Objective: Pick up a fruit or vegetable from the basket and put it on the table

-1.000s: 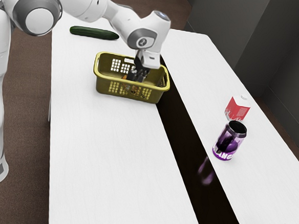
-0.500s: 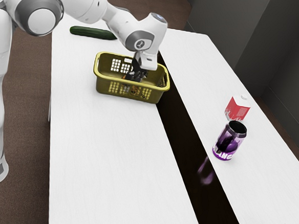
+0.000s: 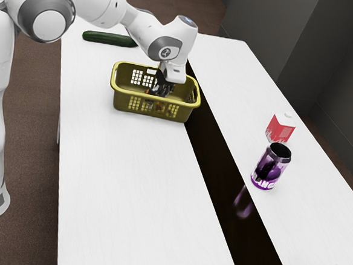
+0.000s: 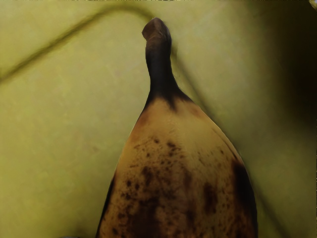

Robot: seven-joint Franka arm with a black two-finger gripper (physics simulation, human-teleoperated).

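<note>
- Our black gripper (image 3: 162, 90) reaches down inside the yellow basket (image 3: 125, 101); we cannot tell how wide its fingers stand or whether they hold anything.
- Just below the gripper, a brown-spotted banana (image 4: 173, 163) with a dark stem is within the basket.
- Grasping appears to be the step in hand; our next move calls for a secure hold on the fruit, then a straight lift clear of the basket.
- Outside, the white table (image 3: 124, 183) offers us a landing spot, with a cucumber (image 3: 109, 38) near the basket and a purple can (image 3: 271, 167) well apart.
</note>
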